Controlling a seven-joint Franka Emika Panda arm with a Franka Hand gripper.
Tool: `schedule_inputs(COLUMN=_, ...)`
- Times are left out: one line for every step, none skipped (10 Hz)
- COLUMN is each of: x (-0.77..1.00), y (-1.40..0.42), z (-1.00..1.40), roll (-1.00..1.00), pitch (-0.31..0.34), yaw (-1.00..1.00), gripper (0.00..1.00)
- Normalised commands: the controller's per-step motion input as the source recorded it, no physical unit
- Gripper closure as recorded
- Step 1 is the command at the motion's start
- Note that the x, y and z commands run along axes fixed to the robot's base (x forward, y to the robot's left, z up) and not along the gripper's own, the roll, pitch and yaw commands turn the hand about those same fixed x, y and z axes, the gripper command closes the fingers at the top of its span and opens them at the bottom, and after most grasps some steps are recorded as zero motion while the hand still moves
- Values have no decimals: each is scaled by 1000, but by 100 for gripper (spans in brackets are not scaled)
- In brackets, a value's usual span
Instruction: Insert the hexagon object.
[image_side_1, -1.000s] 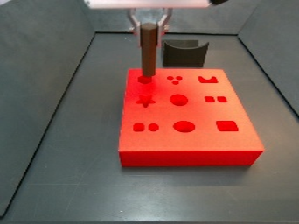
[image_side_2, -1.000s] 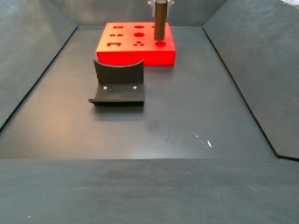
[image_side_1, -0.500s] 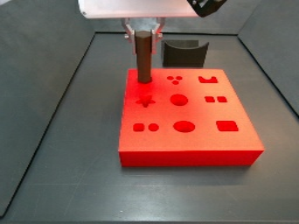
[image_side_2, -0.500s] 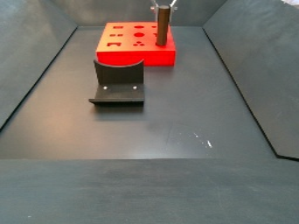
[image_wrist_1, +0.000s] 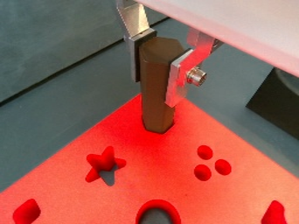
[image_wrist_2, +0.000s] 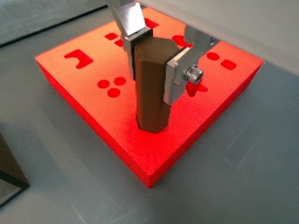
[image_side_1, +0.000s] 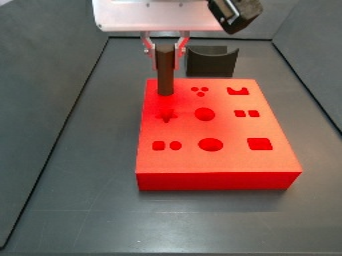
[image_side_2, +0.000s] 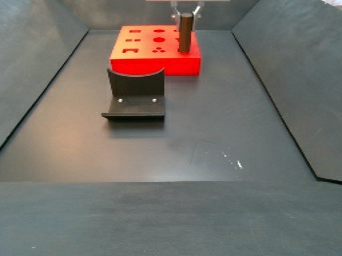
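Note:
The hexagon object (image_side_1: 164, 66), a long brown peg, stands upright over the red block (image_side_1: 227, 160). Its lower end meets the block's top near a back corner, and it hides any hole beneath it. My gripper (image_side_1: 166, 42) is shut on the peg's upper part. In both wrist views the silver fingers (image_wrist_1: 179, 77) (image_wrist_2: 177, 74) press flat on opposite faces of the peg (image_wrist_1: 156, 92) (image_wrist_2: 149, 87). In a side view the peg (image_side_2: 185, 32) and gripper (image_side_2: 186, 12) are at the far end of the red block (image_side_2: 144, 62).
The dark fixture (image_side_2: 135, 95) stands on the floor behind the red block; it also shows in a side view (image_side_1: 211, 58). The block has several other holes, among them a star (image_wrist_1: 105, 163) and three small dots (image_wrist_1: 211, 163). Grey walls enclose the floor.
My gripper has come down a little with the peg, and the peg's lower end has sunk slightly at the block's corner.

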Motion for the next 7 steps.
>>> schedule_inputs(x=-46, y=0, z=-477, roll=149, pitch=0, yaw=0, gripper=100)
schedule_inputs(x=-77, y=0, z=-651, roll=209, pitch=6, yaw=-14, gripper=100)
schedule_inputs(x=-49, y=0, z=-666, roll=196, pitch=4, yaw=-20, gripper=100)
schedule_inputs(x=0, y=0, z=-614, roll=101, pitch=0, yaw=-23, gripper=100)
schedule_inputs(x=0, y=0, z=-497, roll=44, pitch=0, yaw=-20, gripper=100)
schedule_inputs(x=0, y=0, z=-63, roll=0, pitch=13, yaw=0, gripper=100)
schedule_inputs(x=0, y=0, z=0, roll=3, pitch=0, yaw=0, gripper=100)
